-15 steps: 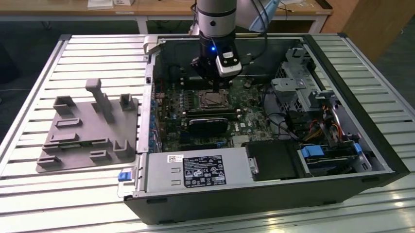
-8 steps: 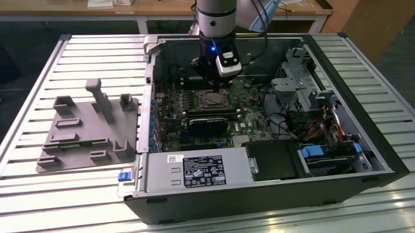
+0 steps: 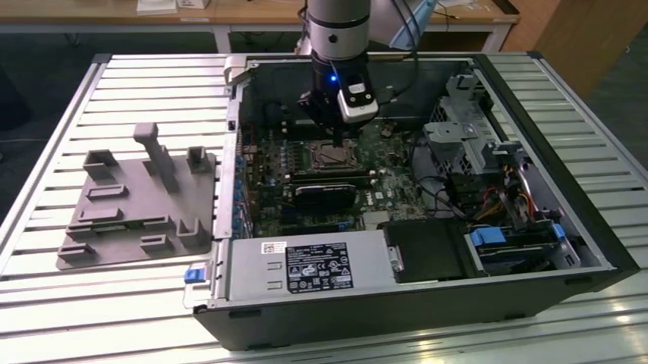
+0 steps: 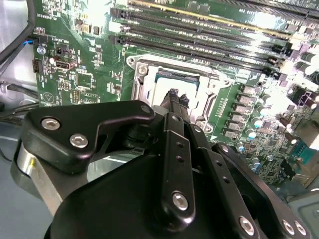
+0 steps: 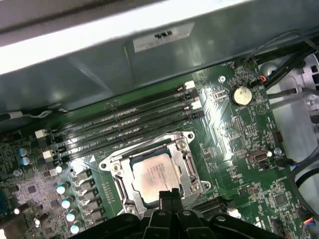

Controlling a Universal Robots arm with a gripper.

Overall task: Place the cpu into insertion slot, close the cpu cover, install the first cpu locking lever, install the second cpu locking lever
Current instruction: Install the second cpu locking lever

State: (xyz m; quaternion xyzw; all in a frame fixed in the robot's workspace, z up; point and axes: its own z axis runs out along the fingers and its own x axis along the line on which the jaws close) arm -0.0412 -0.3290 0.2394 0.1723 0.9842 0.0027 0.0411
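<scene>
The cpu, a dull silver square, lies flat in the insertion slot on the green motherboard inside the open case. In both wrist views the silvery cpu cover lies down around the chip as a frame. My gripper hangs just above the socket's edge. Its two black fingertips are pressed together, shut, with nothing seen between them. The fingers hide part of the socket's near side. The cpu shows as a bright patch behind the fingertips. I can make out the locking levers.
Long memory slots run beside the socket, with capacitors and a coin battery nearby. A black card sits below the socket, a drive cage stands to the exterior view's right, and a grey fixture plate lies outside the case.
</scene>
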